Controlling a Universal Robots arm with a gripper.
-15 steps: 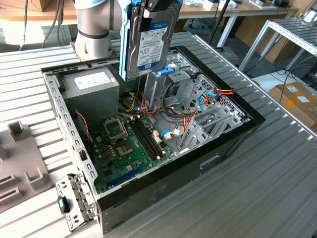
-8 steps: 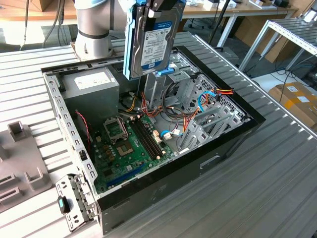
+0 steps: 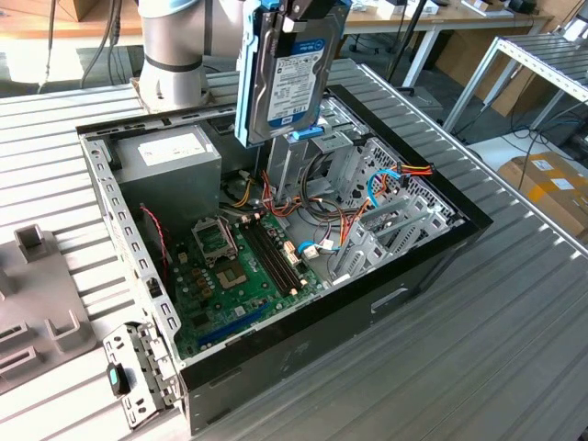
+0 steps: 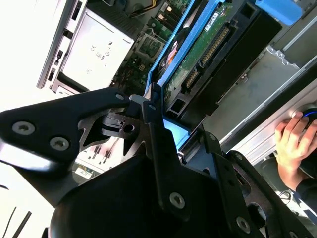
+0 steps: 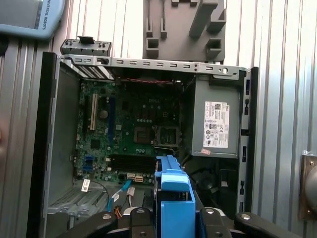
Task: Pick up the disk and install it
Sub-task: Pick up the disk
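Note:
In the exterior view the disk hangs upright above the open computer case, its white-and-blue label facing the camera and blue rails down its sides. My gripper is shut on its upper end. Its lower edge hovers just over the blue handle of the metal drive cage. The second wrist view shows the black fingers clamped on the disk, green circuit board showing. In the first wrist view the disk's blue rail sits between the fingers.
A grey power-supply box sits in the case's far corner, beside the green motherboard and loose cables. A grey fixture lies at the exterior view's left. A person's hand rests outside the case. Cardboard boxes stand off the table.

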